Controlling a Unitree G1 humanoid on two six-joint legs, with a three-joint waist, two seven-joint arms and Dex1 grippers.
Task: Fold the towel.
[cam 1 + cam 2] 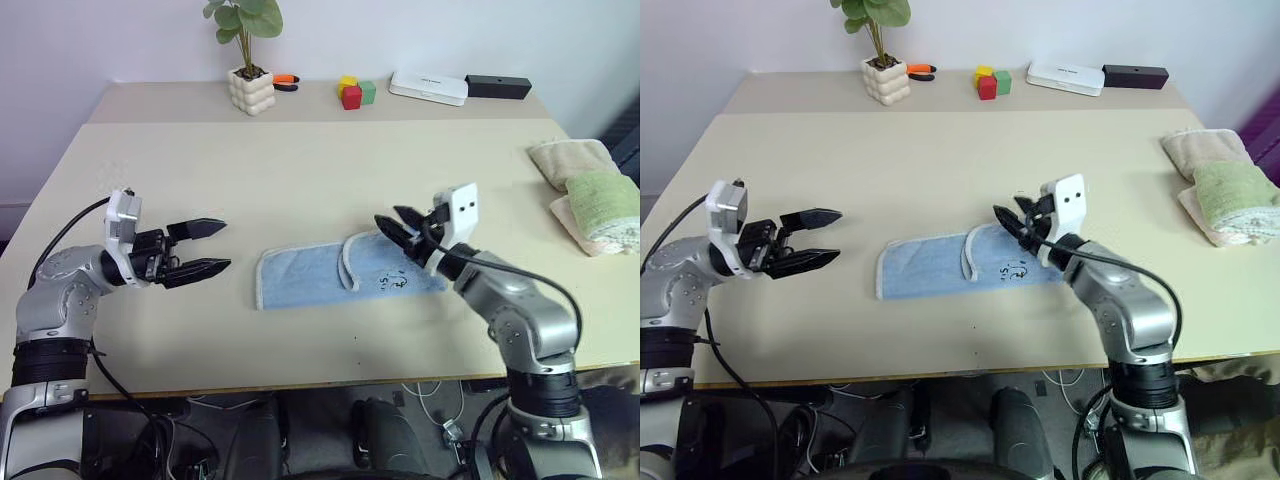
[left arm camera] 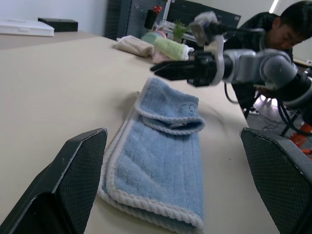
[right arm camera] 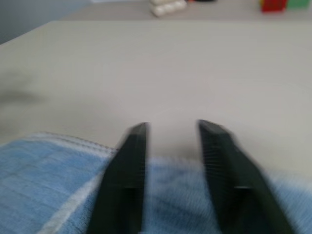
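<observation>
Towel point(image 1: 330, 272) lies centre frame on the table point(image 1: 300, 170), right end folded back over itself. Left gripper point(image 1: 208, 247), left of frame, fingers wide apart, holding nothing. Right gripper point(image 1: 392, 228) above towel's right end, fingers slightly parted, nothing between.

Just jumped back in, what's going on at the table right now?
The robot is folding a light-blue towel on the table. The towel lies flat with one end already turned over onto itself. The right pincer hangs just above that end, its fingers a little apart and holding nothing. The left pincer waits open off the towel's other end, clear of the cloth.
</observation>
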